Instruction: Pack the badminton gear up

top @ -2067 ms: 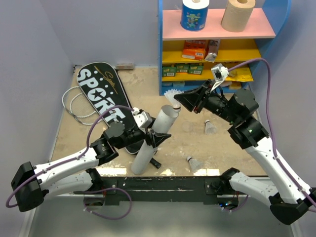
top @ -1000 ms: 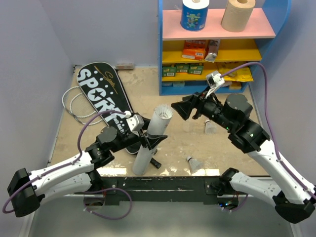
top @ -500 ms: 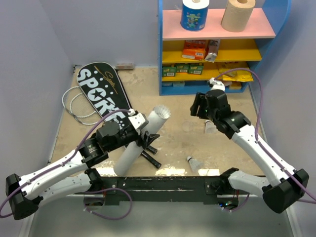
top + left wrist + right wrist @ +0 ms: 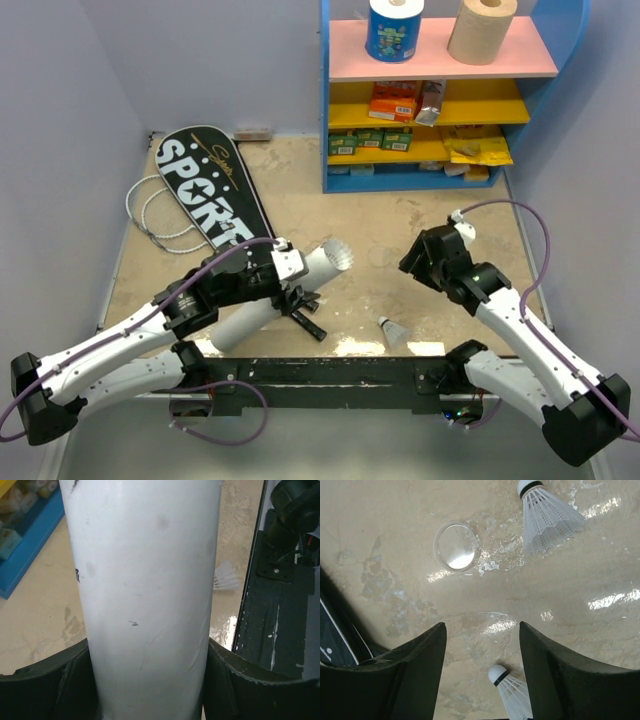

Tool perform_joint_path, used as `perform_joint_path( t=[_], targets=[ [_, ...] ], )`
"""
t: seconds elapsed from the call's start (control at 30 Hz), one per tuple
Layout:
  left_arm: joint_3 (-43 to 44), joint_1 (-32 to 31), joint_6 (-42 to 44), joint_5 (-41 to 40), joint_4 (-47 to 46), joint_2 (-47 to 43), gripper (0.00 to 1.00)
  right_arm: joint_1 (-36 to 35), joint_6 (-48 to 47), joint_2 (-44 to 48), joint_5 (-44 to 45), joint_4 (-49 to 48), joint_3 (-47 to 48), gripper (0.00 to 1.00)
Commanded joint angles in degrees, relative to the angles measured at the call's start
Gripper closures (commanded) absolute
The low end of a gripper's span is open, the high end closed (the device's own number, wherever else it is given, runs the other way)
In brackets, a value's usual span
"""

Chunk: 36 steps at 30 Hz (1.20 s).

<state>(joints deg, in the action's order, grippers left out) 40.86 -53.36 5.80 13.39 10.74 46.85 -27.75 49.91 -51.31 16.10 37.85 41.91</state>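
Currently, left tool (image 4: 150, 680) clamps the white tube (image 4: 325, 262), mouth aimed two o'clock, presumably for loading; right tool (image 4: 482, 670), spread and empty, hovers over a shuttlecock (image 4: 512, 692).

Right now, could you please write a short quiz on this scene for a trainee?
1. True or false: the left gripper is closed on the long white tube.
2. What does the right gripper hold? A. a racket B. nothing C. a paper roll
3. Fill in: the right wrist view shows ___ shuttlecocks.
Key: 1 true; 2 B; 3 two.
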Motion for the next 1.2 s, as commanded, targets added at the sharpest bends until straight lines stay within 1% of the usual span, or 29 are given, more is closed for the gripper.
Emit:
perform_joint_path(
  t=[0.0, 0.07, 0.17, 0.23, 0.33, 0.43, 0.47, 0.57, 0.83, 1.03, 1.17],
  targets=[
    [-2.5, 0.0, 0.4, 8.0, -5.8, -2.4, 1.0, 0.0, 10.5, 1.3, 3.0, 0.0, -3.6, 0.37],
    [-2.0, -0.1, 0.4, 8.7, -4.3, -1.9, 1.0, 0.0, 14.0, 1.0, 3.0, -2.8, -5.9, 0.37],
    [-2.6, -0.6, 0.6, 9.0, -4.2, -2.0, 1.0, 0.0, 16.7, 0.2, 6.3, -5.0, -7.4, 0.39],
    [-2.8, -1.8, 0.7, 8.1, -4.2, -2.3, 1.0, -0.1, 18.1, 2.0, 9.9, -6.9, -8.6, 0.4],
    [-3.0, -3.0, 0.6, 8.1, -4.2, -1.8, 1.0, 0.0, 18.3, 4.5, 14.5, -10.9, -10.3, 0.41],
    [-2.9, -3.7, 0.5, 8.5, -4.3, -0.6, 1.0, 0.0, 18.1, 2.6, 18.1, -12.1, -10.1, 0.41],
    [-2.7, -3.8, 0.4, 8.8, -4.2, -0.3, 1.0, -0.1, 18.0, -0.2, 18.4, -12.5, -9.2, 0.41],
    [-2.6, -4.3, 0.4, 8.2, -4.1, 0.0, 1.0, 0.0, 18.0, -4.7, 18.6, -14.4, -8.0, 0.41],
    [-3.1, -4.8, 0.4, 5.6, -3.9, -1.1, 1.0, 0.3, 19.0, -10.5, 21.7, -20.5, -7.9, 0.43],
    [-3.2, -5.1, 0.4, 5.2, -3.9, -0.8, 1.0, 2.7, 18.5, -14.6, 19.6, -25.5, -8.7, 0.45],
    [-3.2, -5.2, 0.4, 4.8, -3.9, -0.6, 1.0, 3.5, 18.2, -16.4, 19.9, -27.5, -8.9, 0.48]
  ],
)
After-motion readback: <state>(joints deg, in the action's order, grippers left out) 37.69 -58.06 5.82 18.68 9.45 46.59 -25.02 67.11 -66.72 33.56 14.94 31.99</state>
